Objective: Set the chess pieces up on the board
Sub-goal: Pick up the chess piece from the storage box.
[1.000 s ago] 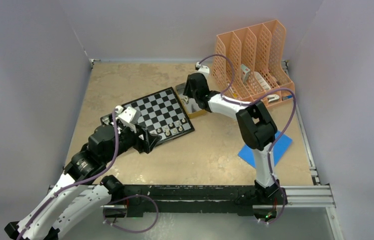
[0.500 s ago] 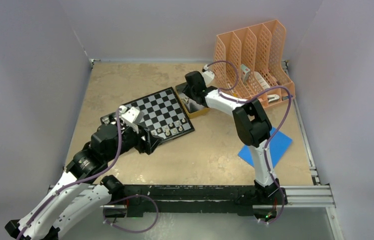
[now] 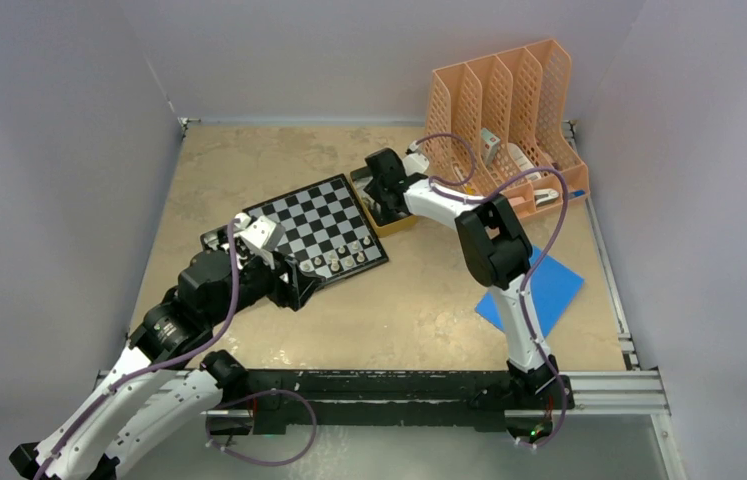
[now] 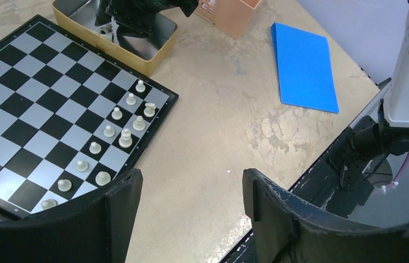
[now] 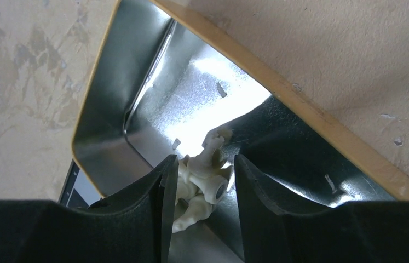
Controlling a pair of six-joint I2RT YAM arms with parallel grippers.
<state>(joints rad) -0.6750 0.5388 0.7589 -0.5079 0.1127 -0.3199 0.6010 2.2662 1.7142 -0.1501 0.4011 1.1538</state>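
Chess pieces (image 5: 202, 183): pale, knobbly cluster in shiny metal tray (image 5: 136, 82)
Right hand (image 5: 205, 164): narrow, straddling cluster; grip unclear
Left hand (image 4: 191, 186): wide, empty

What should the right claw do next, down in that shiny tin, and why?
Probably close gently on one piece and lift it out. The right gripper has its black fingers on either side of a small heap of pale chess pieces in the shiny gold-rimmed metal tray, apparently not yet pinching any. The black-and-white checkered board is only partly filled.
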